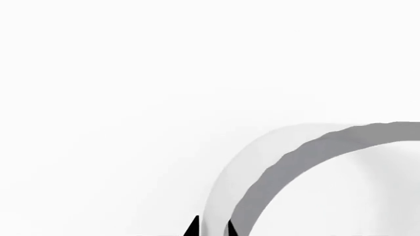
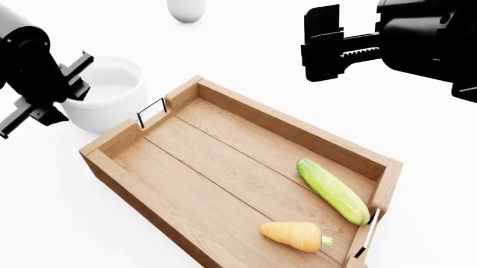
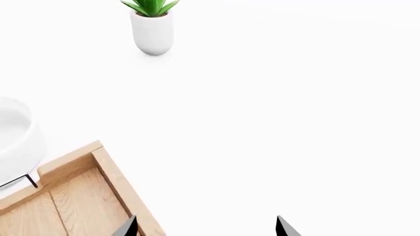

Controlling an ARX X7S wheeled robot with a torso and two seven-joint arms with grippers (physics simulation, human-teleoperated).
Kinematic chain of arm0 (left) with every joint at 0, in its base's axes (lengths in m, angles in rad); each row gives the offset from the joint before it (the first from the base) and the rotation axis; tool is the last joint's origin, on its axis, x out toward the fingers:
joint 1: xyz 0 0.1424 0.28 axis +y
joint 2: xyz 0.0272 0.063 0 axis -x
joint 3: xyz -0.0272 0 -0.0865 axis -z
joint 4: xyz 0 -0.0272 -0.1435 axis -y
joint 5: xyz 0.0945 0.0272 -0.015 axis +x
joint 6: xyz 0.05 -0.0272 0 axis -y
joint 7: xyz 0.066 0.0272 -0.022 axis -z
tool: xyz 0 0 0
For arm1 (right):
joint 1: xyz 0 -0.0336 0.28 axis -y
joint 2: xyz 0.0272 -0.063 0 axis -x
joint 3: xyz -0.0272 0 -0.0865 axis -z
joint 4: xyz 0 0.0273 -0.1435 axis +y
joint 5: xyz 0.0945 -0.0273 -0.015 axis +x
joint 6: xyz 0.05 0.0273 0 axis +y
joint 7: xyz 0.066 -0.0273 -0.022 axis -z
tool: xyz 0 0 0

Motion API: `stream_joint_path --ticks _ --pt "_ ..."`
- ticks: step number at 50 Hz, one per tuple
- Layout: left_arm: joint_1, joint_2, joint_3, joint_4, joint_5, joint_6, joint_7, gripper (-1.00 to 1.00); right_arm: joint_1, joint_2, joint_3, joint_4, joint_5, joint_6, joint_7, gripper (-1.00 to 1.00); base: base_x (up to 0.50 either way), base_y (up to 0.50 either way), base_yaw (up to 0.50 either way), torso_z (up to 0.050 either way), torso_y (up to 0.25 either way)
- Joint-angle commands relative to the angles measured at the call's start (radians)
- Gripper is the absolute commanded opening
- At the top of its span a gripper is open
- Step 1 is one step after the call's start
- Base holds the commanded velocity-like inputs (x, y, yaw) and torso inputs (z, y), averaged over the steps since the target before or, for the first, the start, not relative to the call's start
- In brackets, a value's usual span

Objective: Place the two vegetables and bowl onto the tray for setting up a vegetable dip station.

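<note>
Holding the vegetables already: wooden tray, long axis running diagonally, floor between the bowl-side handle and the cucumber bare, presumably kept free for the bowl.
Right arm: parked high beyond the tray's far rail, clear of the work; right gripper wide open and empty, fingertips spread apart over bare tabletop in the right wrist view.
Left arm: lowered at the bowl's outer side; left gripper straddling the wall, one fingertip either side of it in the left wrist view; whether pressed onto it or only around it, impossible to tell.
Bowl: deep, white, off the tray, standing on the table just beside the short end with the wire handle; last item to move, by the look of things.
Obstacle: that raised end wall plus the handle, right between bowl and tray floor; likely needs a lift over, not a slide.
Cucumber: lying on the tray by the far corner, near the other handle.
Carrot: on the tray just beside the cucumber, stem toward the end wall.
Potted plant: well apart behind the bowl, out of the path.
</note>
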Motion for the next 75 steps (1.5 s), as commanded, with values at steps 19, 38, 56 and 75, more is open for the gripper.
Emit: stream_joint_path --ticks 19,38,56,75 --pt "-0.081 -0.038 -0.036 0.100 0.042 0.102 -0.030 -1.00 0.012 0.005 0.008 0.000 0.005 0.009 0.010 1.00 0.00 0.00 0.00 0.000 0.000" --pt "-0.247 -0.158 -0.077 0.440 0.069 0.167 -0.159 -1.00 0.014 0.007 0.013 0.003 0.005 0.010 0.011 1.00 0.00 0.00 0.00 0.000 0.001" --pt "-0.283 -0.215 -0.133 0.763 -0.019 0.216 -0.206 -1.00 0.021 0.013 0.017 0.006 0.008 0.015 0.018 1.00 0.00 0.00 0.00 0.001 0.001" --pt "-0.293 -0.269 -0.153 1.125 -0.104 0.312 -0.228 -1.00 0.015 0.013 0.018 0.008 0.007 0.017 0.018 1.00 0.00 0.00 0.00 0.000 0.001"
